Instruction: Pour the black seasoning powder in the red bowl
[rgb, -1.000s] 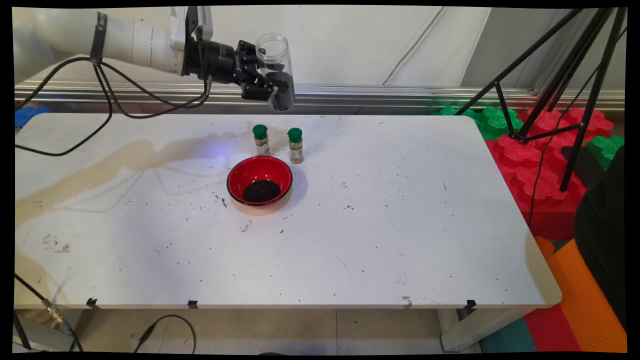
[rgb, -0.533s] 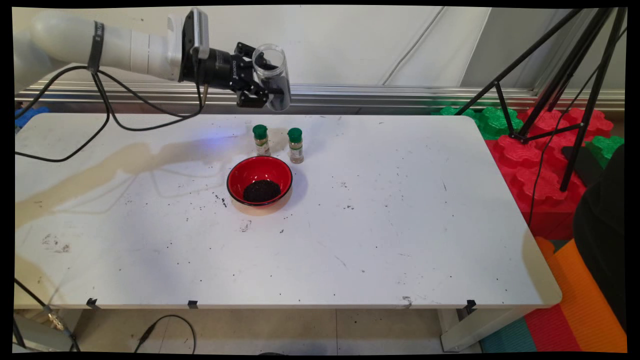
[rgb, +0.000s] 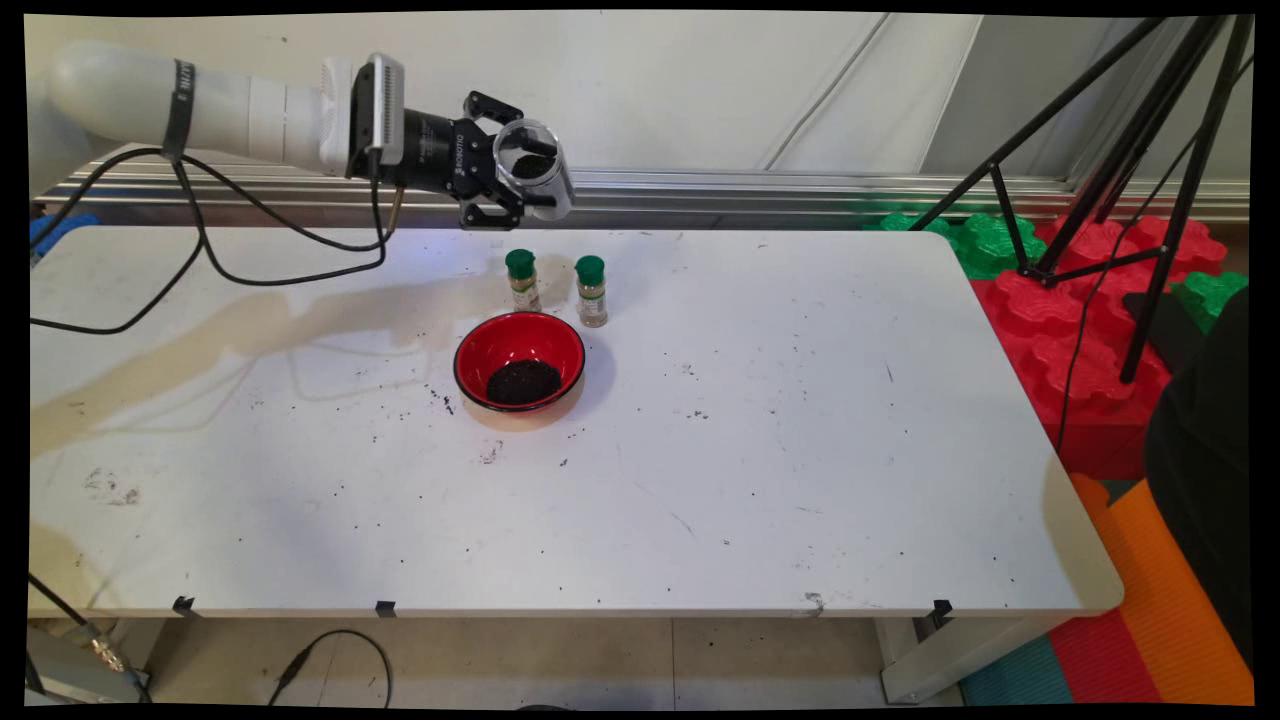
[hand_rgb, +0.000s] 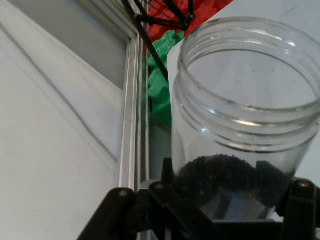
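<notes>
My gripper (rgb: 522, 185) is shut on a clear plastic jar (rgb: 535, 180) held in the air above the table's far edge. The jar is tipped so its open mouth faces the near side, and dark grains lie in its bottom. In the hand view the jar (hand_rgb: 245, 125) fills the right half, with the dark grains (hand_rgb: 225, 175) pooled low between the black linkage. Below and in front stand two small spice bottles with green caps (rgb: 522, 281) (rgb: 591, 291). A red bowl (rgb: 519, 361) holding a heap of dark grains sits just in front of them.
Dark specks are scattered on the white table (rgb: 700, 450) around the bowl. Black cables (rgb: 200, 240) hang from the arm over the table's left part. A black tripod (rgb: 1140, 180) and red and green foam blocks (rgb: 1090, 330) stand off the right edge.
The hand has sunk a little and drawn left while rolling. The jar, upright a second ago, now tilts with its mouth toward the near side.
</notes>
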